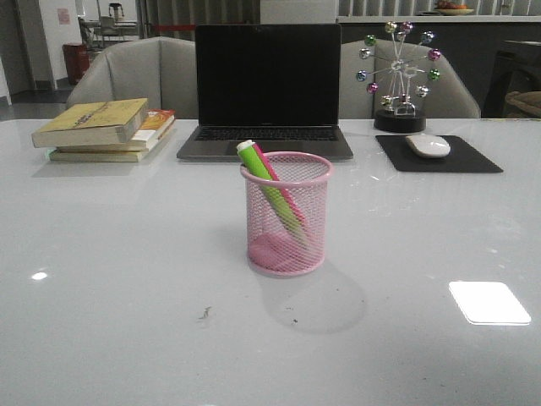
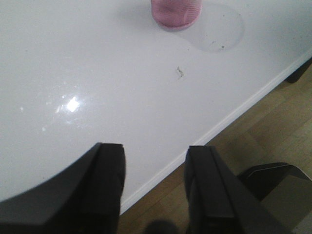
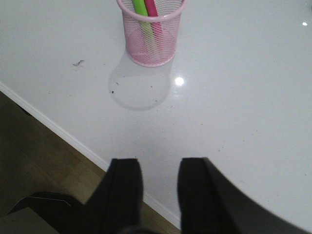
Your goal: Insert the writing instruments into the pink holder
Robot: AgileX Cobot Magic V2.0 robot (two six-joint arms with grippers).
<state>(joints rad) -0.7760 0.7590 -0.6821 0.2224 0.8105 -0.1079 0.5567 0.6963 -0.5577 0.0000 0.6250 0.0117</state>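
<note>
The pink holder (image 1: pixel 286 216) stands upright at the middle of the white table. Both pens lean inside it: the lime green pen (image 1: pixel 269 186) with its white end up, and the pink pen (image 1: pixel 282 191) right behind it. The right wrist view shows the pink holder (image 3: pixel 151 34) with the green pen (image 3: pixel 140 7) and pink pen (image 3: pixel 152 8) in it. Only the holder's base (image 2: pixel 176 12) shows in the left wrist view. My left gripper (image 2: pixel 155 155) and right gripper (image 3: pixel 160 168) hang open and empty over the table's near edge, far from the holder. Neither arm shows in the front view.
At the back stand a laptop (image 1: pixel 266 89), stacked books (image 1: pixel 106 128) to the left, a mouse (image 1: pixel 428 145) on a black pad (image 1: pixel 439 156) and a ball ornament (image 1: pixel 399 80) to the right. The table's near edge (image 2: pixel 214 129) borders wooden floor.
</note>
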